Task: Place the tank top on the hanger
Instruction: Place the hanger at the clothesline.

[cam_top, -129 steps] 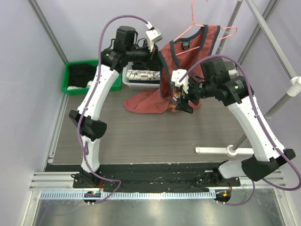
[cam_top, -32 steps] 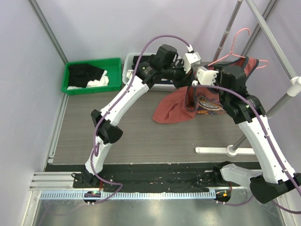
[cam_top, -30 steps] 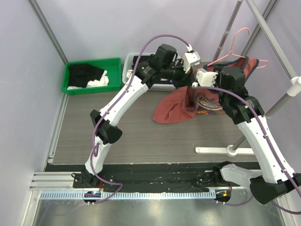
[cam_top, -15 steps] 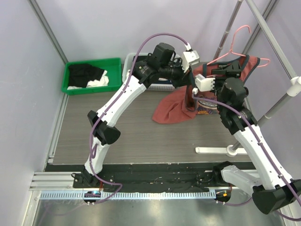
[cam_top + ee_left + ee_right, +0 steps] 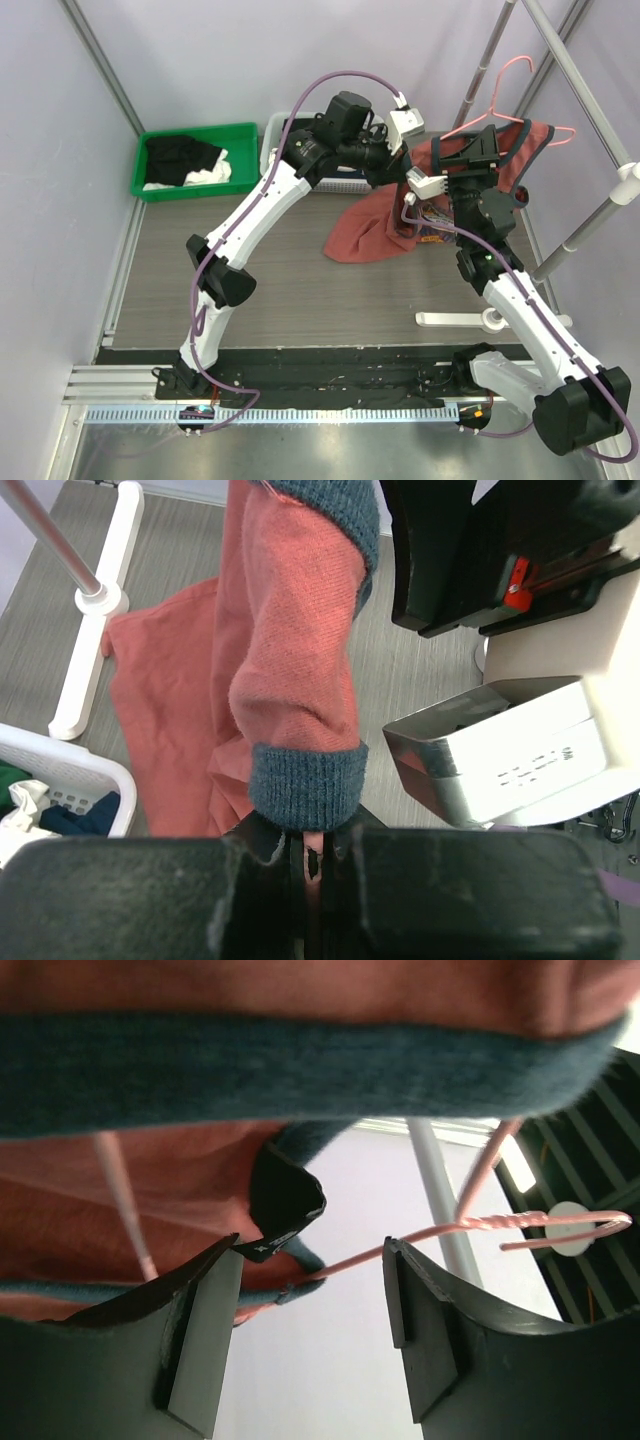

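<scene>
No text is legible: marks on the white housing [image 5: 505, 758], four o'clock in the left wrist view, blur; the tank top [image 5: 365, 232] graphic is too small.

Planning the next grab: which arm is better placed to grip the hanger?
Right. The right gripper is open with the hanger wire showing between its jaws; the left gripper is shut on the tank top trim.
</scene>
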Action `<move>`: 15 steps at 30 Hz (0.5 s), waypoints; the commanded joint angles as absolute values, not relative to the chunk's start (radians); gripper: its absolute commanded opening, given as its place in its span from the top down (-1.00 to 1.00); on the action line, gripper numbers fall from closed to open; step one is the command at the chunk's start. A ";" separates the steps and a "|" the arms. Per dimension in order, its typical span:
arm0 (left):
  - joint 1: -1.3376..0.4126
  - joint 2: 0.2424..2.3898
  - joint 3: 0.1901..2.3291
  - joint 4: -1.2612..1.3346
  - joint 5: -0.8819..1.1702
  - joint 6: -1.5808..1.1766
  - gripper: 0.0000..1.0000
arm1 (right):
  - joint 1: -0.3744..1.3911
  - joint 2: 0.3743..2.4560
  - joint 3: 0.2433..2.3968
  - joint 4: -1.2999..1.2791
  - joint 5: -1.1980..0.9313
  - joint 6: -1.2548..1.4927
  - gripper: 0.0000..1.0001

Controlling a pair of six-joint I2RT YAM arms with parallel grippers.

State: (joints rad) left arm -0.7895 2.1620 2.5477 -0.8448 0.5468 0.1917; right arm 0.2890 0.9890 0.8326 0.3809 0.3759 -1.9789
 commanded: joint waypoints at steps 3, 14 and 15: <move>-0.784 2.089 2.546 -0.808 0.583 0.198 1.00 | 0.259 0.989 0.842 0.607 0.298 -2.051 -0.28; -0.784 2.085 2.539 -0.808 0.592 0.192 1.00 | 0.196 1.023 0.838 0.660 0.183 -2.068 -0.28; -0.784 2.083 2.539 -0.807 0.594 0.192 1.00 | 0.196 1.022 0.838 0.670 0.175 -2.072 -0.28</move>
